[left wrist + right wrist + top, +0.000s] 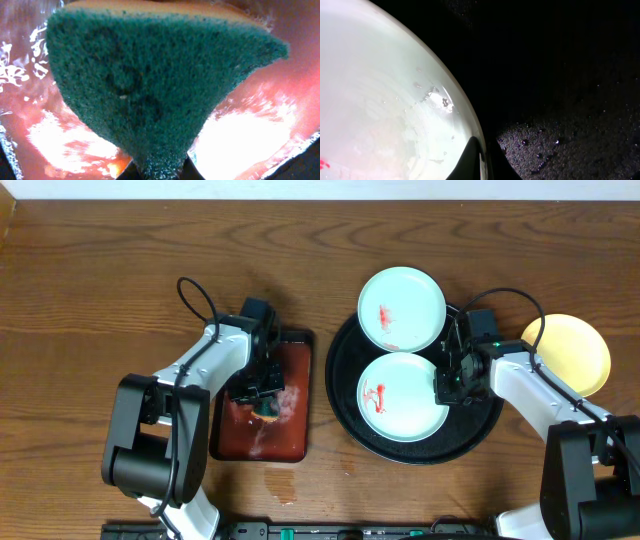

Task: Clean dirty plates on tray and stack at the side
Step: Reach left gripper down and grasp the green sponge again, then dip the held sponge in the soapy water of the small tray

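While left end effector [262,402] grips sponge [160,85] over brown tray [298,355], right end effector [445,388] pinches the mint plate [405,412].

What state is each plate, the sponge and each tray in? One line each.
upper mint plate, red-smeared, overlapping black tray's rim
lower mint plate, red-smeared, inside black tray, rim gripped
yellow plate, no smear, on table
sponge, gripped over brown tray
brown tray, wet
black tray, droplets

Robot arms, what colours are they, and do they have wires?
The left arm and right arm have white tube-shaped links, chunky black joints and black bases. A thin black cable loops out from each. The left tool and right tool are black, and a tiny green light glows near the right one.
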Controlling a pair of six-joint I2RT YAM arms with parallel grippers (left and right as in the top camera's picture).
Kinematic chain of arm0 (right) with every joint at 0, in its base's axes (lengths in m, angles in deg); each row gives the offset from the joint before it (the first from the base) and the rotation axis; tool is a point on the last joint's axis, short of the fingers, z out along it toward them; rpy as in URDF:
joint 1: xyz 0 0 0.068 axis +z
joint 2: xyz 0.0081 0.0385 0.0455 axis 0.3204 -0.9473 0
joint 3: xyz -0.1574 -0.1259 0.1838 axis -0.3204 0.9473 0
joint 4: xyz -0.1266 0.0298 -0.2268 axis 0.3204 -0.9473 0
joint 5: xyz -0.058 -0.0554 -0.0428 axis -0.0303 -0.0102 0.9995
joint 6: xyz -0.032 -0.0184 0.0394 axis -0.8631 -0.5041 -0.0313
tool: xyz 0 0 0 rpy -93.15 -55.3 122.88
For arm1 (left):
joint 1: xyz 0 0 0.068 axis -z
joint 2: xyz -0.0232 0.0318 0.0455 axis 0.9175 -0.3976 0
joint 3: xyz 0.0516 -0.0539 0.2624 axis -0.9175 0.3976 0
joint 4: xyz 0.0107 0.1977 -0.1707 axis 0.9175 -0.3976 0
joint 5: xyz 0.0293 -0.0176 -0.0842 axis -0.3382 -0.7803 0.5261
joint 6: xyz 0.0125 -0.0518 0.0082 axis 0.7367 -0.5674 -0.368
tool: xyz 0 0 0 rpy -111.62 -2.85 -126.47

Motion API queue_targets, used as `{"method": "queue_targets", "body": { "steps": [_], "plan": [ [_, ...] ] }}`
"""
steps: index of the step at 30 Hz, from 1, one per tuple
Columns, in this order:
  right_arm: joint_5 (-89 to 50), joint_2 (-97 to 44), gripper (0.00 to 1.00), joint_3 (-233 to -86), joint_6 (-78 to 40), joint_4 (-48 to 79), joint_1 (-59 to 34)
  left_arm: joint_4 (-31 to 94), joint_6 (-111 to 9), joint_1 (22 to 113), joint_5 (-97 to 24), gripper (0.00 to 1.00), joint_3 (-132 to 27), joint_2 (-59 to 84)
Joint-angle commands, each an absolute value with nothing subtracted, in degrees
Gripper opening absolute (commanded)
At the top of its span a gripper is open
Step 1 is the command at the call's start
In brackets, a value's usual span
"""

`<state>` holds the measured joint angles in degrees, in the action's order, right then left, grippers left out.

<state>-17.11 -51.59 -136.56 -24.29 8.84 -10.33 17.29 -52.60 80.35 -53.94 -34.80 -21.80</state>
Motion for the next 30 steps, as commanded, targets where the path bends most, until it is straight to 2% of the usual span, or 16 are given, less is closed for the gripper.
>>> {"method": "queue_targets", "body": {
  "steps": [1, 2, 3, 5, 7, 13, 20, 23, 24, 27, 30],
  "plan": [
    [-12.3, -52.7, 0.01, -135.4, -24.5, 9.4, -10.4, 16.3, -53.1, 79.6, -55.3, 0.08, -34.7, -22.7],
    [-12.3, -52.7, 0.01, -135.4, -24.5, 9.4, -10.4, 15.8, -53.1, 79.4, -55.3, 0.14, -35.4, -21.3],
    [-12.3, -52.7, 0.01, -135.4, -24.5, 9.3, -10.4, 15.3, -53.1, 79.3, -55.4, 0.27, -36.0, -19.8],
    [-12.3, -52.7, 0.01, -135.4, -24.5, 9.3, -10.4, 14.9, -53.0, 79.3, -55.4, 0.45, -36.9, -16.3],
    [-12.3, -52.7, 0.01, -135.4, -24.5, 9.2, -10.4, 15.2, -52.9, 79.3, -55.9, 0.52, -36.9, -13.1],
    [-12.3, -52.7, 0.01, -135.4, -24.5, 9.3, -10.4, 17.6, -52.8, 79.4, -62.8, 0.53, -36.0, -10.1],
    [-12.3, -52.7, 0.01, -135.4, -24.0, 9.3, -10.4, 28.7, -51.6, 79.4, -64.0, 0.53, -30.3, -15.7],
    [-12.3, -52.7, 0.01, -135.4, -24.1, 9.2, -10.4, 30.8, -51.6, 79.4, -63.9, 0.52, -30.0, -19.0],
    [-12.3, -52.7, 0.01, -135.4, -24.1, 9.2, -10.4, 31.3, -51.6, 79.4, -63.6, 0.47, -30.0, -19.7],
    [-12.3, -52.7, 0.01, -135.4, -24.1, 8.9, -10.4, 32.0, -51.6, 79.4, -61.0, 0.08, -30.1, -20.4],
    [-12.3, -52.7, 0.01, -135.4, -24.1, 8.7, -10.4, 31.6, -51.6, 79.4, -57.5, 0.08, -31.1, -19.6]
  ]
}}
